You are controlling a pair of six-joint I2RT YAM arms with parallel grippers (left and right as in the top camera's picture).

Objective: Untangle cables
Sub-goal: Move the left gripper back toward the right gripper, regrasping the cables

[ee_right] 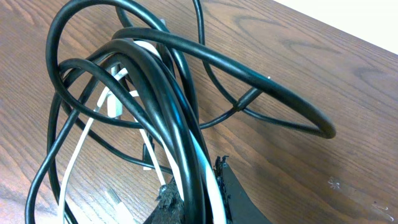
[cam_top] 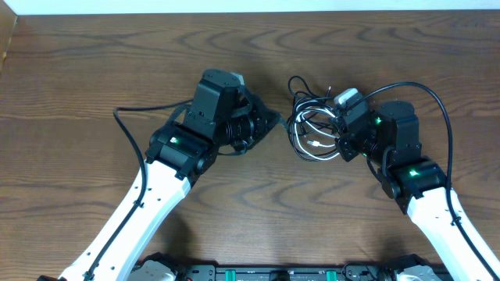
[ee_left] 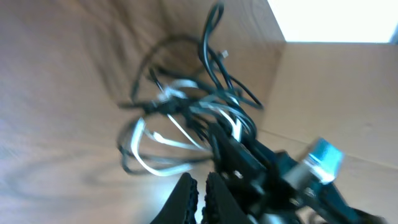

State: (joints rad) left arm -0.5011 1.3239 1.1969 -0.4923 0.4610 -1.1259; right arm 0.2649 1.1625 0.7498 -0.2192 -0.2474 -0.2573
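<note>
Dark brown wood-grain table, wavy figure, pale strip beyond its far edge, plain tan panel standing past the tabletop, bright white glare above it.

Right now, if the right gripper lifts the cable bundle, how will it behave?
Probably floppy: the cables lie in loose, curving loops. Likely rising as one clump, since black and white strands interlace. Probably light, being thin; the right gripper should hold them.

The left arm and right arm share white tubular links and blocky black joint housings with small green lights (two on the right). A thick black lead trails from each; the left claw has black ridged fingers.
</note>
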